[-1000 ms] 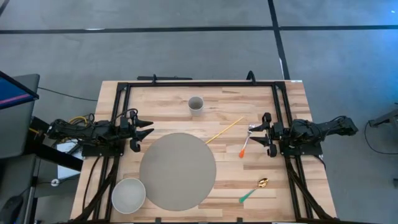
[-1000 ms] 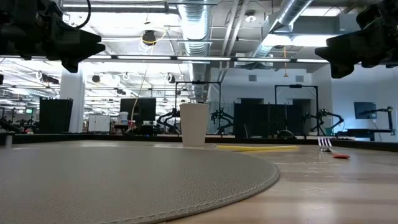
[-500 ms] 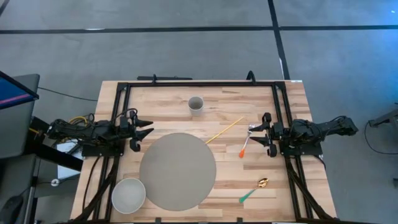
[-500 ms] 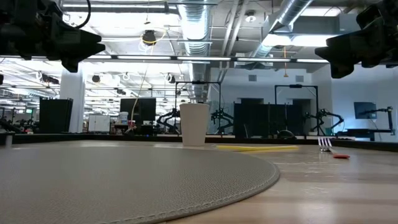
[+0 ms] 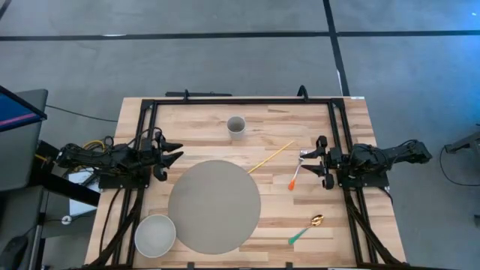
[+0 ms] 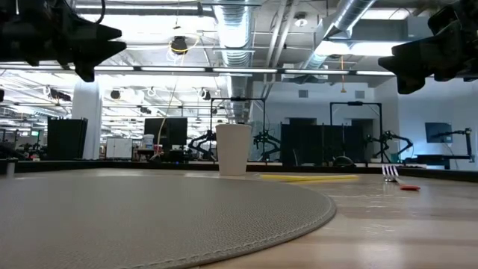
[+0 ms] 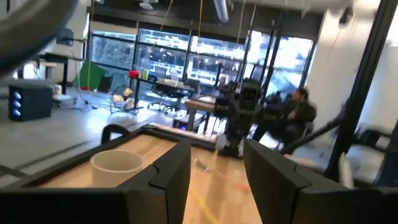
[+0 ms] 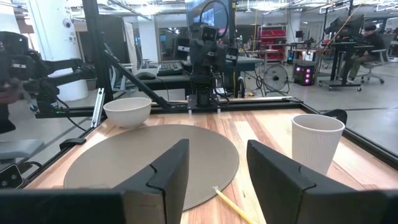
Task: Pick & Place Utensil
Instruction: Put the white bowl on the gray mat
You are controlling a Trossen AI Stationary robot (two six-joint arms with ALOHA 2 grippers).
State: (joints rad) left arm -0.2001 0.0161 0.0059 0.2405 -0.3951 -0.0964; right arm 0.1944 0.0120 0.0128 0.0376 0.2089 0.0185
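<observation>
An orange-handled fork [image 5: 295, 172] lies on the wooden table just in front of my right gripper [image 5: 319, 163], which is open and touches nothing. A spoon with a green handle and gold bowl [image 5: 306, 229] rests nearer the near right corner. My left gripper [image 5: 174, 153] hovers open at the table's left side, beside the round grey mat [image 5: 214, 205]. In the low view the fork [image 6: 393, 176] lies flat, far right. Through the right wrist view, my open right gripper [image 8: 214, 180] looks over the mat [image 8: 155, 158].
A white cup [image 5: 236, 125] stands toward the far edge. A thin yellow stick [image 5: 270, 157] lies between mat and fork. A white bowl [image 5: 155, 234] sits at the near left corner. A black frame [image 5: 240, 100] borders the table. A seated person [image 7: 300, 109] shows in the room behind.
My left gripper has risen a little; in the low view it sits higher than before. It stays open. The right arm and all the objects have kept still.
</observation>
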